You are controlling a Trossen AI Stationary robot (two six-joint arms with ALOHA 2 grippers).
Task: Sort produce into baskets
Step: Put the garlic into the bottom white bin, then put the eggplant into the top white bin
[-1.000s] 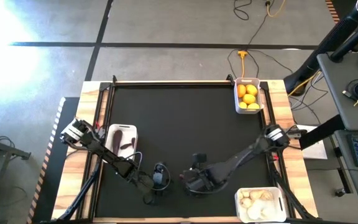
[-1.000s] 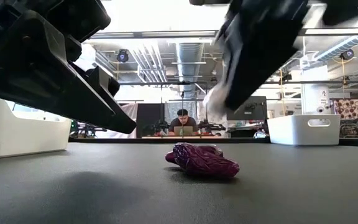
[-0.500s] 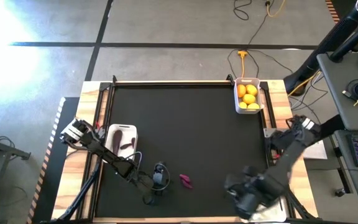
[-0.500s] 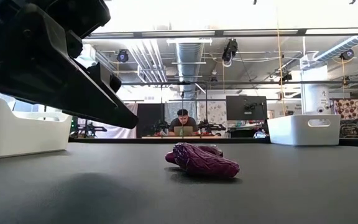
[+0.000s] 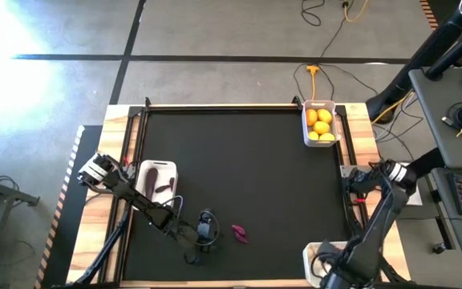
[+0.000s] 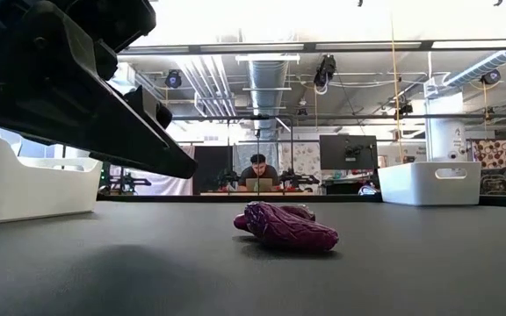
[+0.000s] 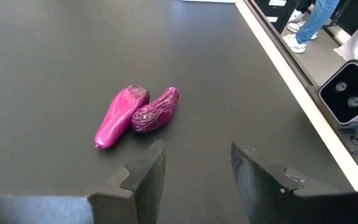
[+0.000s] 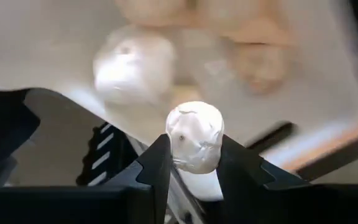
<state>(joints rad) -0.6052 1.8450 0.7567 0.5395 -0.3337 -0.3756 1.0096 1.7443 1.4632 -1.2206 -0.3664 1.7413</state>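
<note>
Two vegetables, one bright pink and one dark purple, lie side by side on the black mat near the table's front edge; they also show in the high view (image 5: 239, 233) and the low view (image 6: 284, 228). My left gripper (image 7: 194, 165) is open and empty just left of them, fingers pointing at them (image 5: 209, 227). My right gripper (image 8: 194, 146) is shut on a whitish garlic bulb (image 8: 194, 134) over the near-right white basket (image 5: 311, 255), which holds more bulbs (image 8: 132, 65). My right gripper pinches the garlic bulb by its two opposite sides (image 8: 176, 149) between its two fingers. The fingers point down from above. The bulb is lifted clear, above the basket of bulbs.
A white basket with yellow citrus fruits (image 5: 321, 122) stands at the far right corner. A white basket with purple vegetables (image 5: 156, 178) stands at the left. The mat's middle (image 5: 239, 160) is bare. A person sits far behind the table (image 6: 257, 171).
My right gripper has swung from beside the pink and purple vegetables at the table's near middle toward the right edge, and now stands over the near-right basket with the garlic bulb. The pink and purple vegetables have stayed in place.
</note>
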